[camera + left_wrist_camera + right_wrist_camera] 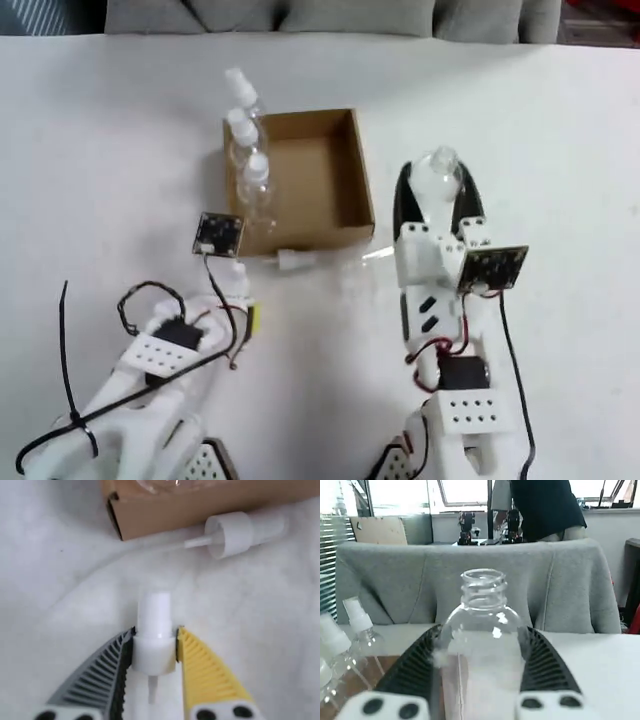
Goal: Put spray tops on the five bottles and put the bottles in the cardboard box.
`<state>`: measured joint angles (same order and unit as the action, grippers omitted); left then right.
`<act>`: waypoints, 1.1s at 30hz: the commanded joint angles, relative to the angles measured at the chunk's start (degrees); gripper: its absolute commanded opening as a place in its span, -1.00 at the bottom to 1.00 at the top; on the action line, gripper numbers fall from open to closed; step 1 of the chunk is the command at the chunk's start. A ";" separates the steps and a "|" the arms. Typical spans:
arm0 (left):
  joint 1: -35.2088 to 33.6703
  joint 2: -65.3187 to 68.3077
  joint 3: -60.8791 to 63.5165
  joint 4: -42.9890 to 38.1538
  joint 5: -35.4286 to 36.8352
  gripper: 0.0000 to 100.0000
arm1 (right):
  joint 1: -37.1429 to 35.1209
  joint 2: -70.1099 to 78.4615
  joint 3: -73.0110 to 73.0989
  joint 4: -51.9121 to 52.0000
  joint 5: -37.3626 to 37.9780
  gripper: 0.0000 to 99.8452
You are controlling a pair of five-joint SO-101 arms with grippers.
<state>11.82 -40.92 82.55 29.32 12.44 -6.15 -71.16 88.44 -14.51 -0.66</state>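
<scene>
1. The step in hand seems to be joining one spray top to one open bottle.
2. The left gripper [155,630] is closed on a spray top [155,652]. Its grey and yellow fingers press the white collar from both sides. It is low over the table [130,150], just in front of the near left corner of the cardboard box [355,170].
3. The right gripper [481,629] is wide apart but full: its black fingers hold the clear bottle [482,645] at the shoulder. The bottle is near the right wall of the box, outside it.
4. To do this step well, the left arm should probably turn the top so its thin tube points down. Then it should bring the tube exactly over the open neck before it lowers and twists. The right arm should keep the bottle steady and vertical, because the neck is narrow and the tube bends easily.
5. The long axis of the held top runs along the fingers. The nozzle head points away from the wrist, toward the box, and the tube points back.
6. The bottle stands upright, neck up, with no cap.
7. A second spray top [232,532] lies on its side, just beside the front wall of the box.
8. Three bottles [257,185] with tops stand along the left wall, apparently inside.
</scene>
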 commanded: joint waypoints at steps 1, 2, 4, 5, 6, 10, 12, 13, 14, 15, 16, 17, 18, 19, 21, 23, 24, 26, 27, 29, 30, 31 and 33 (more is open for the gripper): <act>0.13 -1.80 -1.93 1.85 -0.35 -0.96 | -1.80 -1.01 1.32 -1.54 -0.35 -0.93; 0.13 -1.80 -2.29 2.99 -0.35 -0.96 | -2.24 -1.63 2.02 -1.54 -0.35 -0.93; 0.13 -2.95 -3.78 5.89 -0.35 -0.96 | -3.30 -4.00 4.04 -1.27 -0.35 -0.93; 0.13 -4.26 -4.22 7.91 -0.35 -0.96 | -3.74 -5.93 5.36 -1.10 -0.35 -0.93; 0.13 -6.02 -4.40 9.76 -0.35 -0.96 | -4.18 -8.13 6.95 -1.10 -0.35 -0.93; 0.13 -17.10 -4.40 14.77 -0.26 -0.96 | -5.32 -17.01 8.70 7.16 -0.26 -0.93; 0.13 -24.84 -4.40 17.41 -0.18 -0.96 | -6.37 -22.11 8.70 13.67 -0.35 -0.93; 0.13 -28.88 -4.31 18.46 -0.18 -0.96 | -7.08 -24.84 8.70 16.75 -0.35 -0.93; 0.13 -33.27 -4.04 19.25 -0.18 -0.96 | -7.87 -27.74 8.70 19.91 -0.35 -0.93; 0.13 -37.58 -4.04 19.78 -0.26 -0.96 | -8.75 -30.55 8.62 23.43 -0.35 -0.93; 0.13 -41.80 -4.04 20.04 -0.26 -0.96 | -9.71 -32.57 8.44 26.59 -0.35 -0.93; 0.22 -45.93 -4.04 20.04 -0.26 -0.96 | -10.59 -33.10 8.35 28.35 -0.35 -0.93; 0.40 -49.98 -4.04 19.87 -0.26 -0.96 | -11.30 -32.40 8.35 28.44 -0.35 -0.93; 0.48 -53.93 -4.13 19.78 -0.18 -0.96 | -11.74 -31.60 8.35 28.44 -0.35 -0.93; 0.66 -60.97 -4.22 19.69 -0.09 -0.96 | -12.18 -31.08 8.44 28.35 -0.35 -0.93; 0.66 -65.36 -4.57 17.14 -0.26 -0.96 | -12.18 -31.08 8.44 28.35 -0.35 -0.93; 0.57 -64.92 -4.84 14.77 -0.26 -0.96 | -12.18 -31.08 8.44 28.44 -0.35 -0.93; 0.31 -62.90 -5.01 7.91 0.00 -0.96 | -12.18 -31.08 8.44 28.53 -0.35 -0.93; 0.48 -61.93 -5.01 3.52 0.00 -0.96 | -12.18 -31.08 8.44 28.53 -0.35 -0.93; 0.66 -60.09 -5.01 -6.33 0.00 -0.96 | -12.18 -31.08 8.44 28.62 -0.35 -0.93; 0.66 -59.38 -5.01 -11.69 0.00 -0.96 | -12.18 -31.08 8.44 28.70 -0.35 -0.93; 0.66 -58.68 -5.19 -17.14 0.09 -0.96 | -12.18 -31.08 8.44 28.70 -0.35 -0.93; 0.66 -56.66 -6.24 -27.16 0.09 -0.96 | -12.18 -31.08 8.44 28.79 -0.35 -0.93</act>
<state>11.91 -100.70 81.76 24.22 12.44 -18.02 -101.85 96.53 14.07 -0.75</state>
